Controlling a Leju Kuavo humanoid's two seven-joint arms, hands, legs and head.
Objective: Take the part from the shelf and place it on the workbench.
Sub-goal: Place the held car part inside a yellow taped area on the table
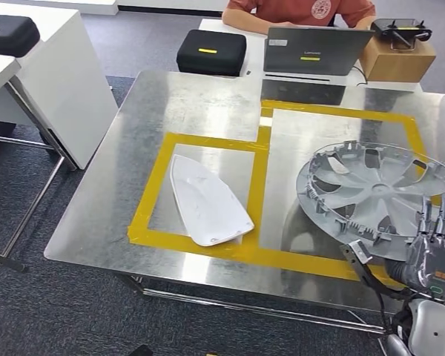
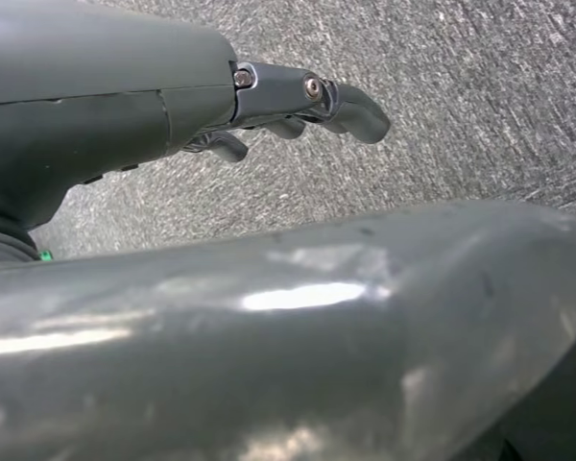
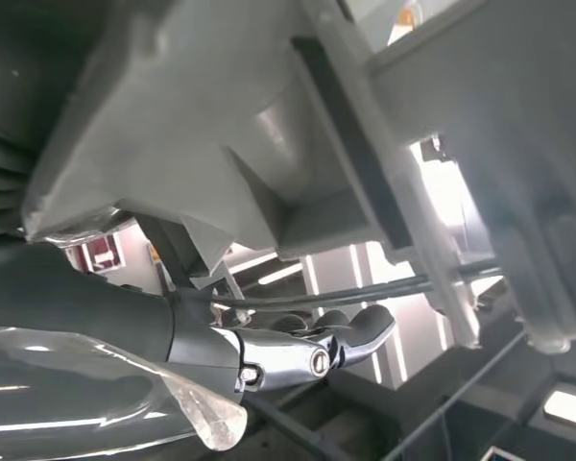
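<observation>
Right hand (image 1: 435, 248) gripped the hubcap (image 1: 377, 189) rim at lower right, cap over the bench's (image 1: 209, 104) taped box. Left hand (image 2: 300, 101) hung loose, holding nothing. Best to lower it flat inside the tape, then let go.

Head cam: high, facing forward and down across the counter (image 1: 153, 119). Left wrist cam: close behind left hand (image 2: 300, 101), facing carpet floor (image 2: 488, 86). Right wrist cam: tight under hubcap (image 3: 285, 125), facing upward; shares hubcap (image 1: 377, 185) with head cam.
</observation>
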